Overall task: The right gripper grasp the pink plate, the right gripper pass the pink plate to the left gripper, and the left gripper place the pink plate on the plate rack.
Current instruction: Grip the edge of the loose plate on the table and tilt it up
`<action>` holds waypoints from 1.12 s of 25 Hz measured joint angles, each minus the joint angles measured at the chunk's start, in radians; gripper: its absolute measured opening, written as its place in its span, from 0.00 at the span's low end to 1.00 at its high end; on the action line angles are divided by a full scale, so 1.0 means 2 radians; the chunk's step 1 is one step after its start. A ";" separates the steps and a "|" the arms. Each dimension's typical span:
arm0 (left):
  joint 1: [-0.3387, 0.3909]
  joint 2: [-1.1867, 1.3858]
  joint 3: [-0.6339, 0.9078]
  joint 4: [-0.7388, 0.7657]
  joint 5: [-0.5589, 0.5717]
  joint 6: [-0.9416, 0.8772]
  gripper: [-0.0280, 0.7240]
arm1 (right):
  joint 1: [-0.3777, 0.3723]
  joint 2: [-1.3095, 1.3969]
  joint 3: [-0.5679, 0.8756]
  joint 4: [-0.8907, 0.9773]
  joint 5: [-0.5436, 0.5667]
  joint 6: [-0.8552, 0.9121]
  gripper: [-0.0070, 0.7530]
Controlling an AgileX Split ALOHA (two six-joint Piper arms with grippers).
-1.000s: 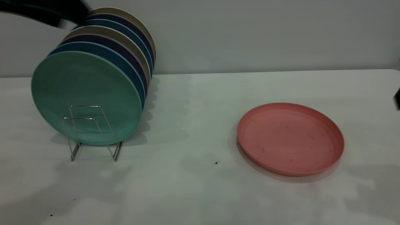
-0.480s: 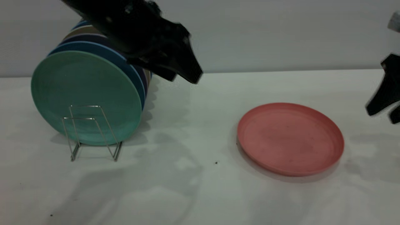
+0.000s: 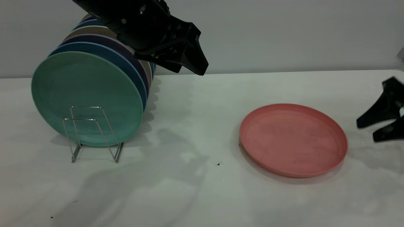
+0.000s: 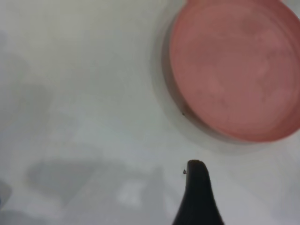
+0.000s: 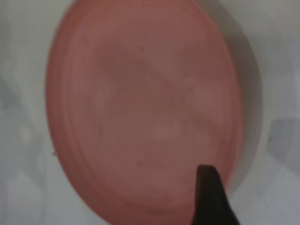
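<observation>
Right hand (image 3: 369,130) low at the right edge, jaws spread wide, empty, just beside the pink plate (image 3: 293,140). Plate lies flat on the tabletop (image 3: 195,189). Left hand (image 3: 192,67) raised near the plate rack (image 3: 91,134); its opening I cannot tell. Green plate (image 3: 86,97) fronts the racked stack.

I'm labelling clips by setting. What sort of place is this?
Probably a lab test bench, not a kitchen: a bare white table against a plain wall, one plate rack of coloured plates, a lone pink plate, two black end effectors.
</observation>
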State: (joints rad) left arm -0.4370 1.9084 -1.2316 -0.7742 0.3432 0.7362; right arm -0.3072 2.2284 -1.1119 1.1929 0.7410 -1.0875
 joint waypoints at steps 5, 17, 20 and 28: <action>0.000 0.026 -0.001 -0.017 -0.003 0.000 0.81 | 0.000 0.036 -0.009 0.017 0.005 -0.016 0.60; 0.000 0.052 -0.001 -0.030 -0.027 0.001 0.81 | 0.057 0.063 -0.028 0.038 -0.014 -0.037 0.58; 0.000 0.052 -0.001 -0.031 -0.027 0.001 0.81 | 0.060 0.074 -0.037 0.038 -0.013 -0.024 0.57; 0.000 0.052 -0.001 -0.056 -0.028 0.001 0.81 | 0.060 0.078 -0.039 0.037 0.023 -0.085 0.05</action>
State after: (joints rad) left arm -0.4370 2.0121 -1.2338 -0.8866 0.2880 0.7381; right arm -0.1878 2.3835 -1.1908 1.2663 0.7870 -1.2580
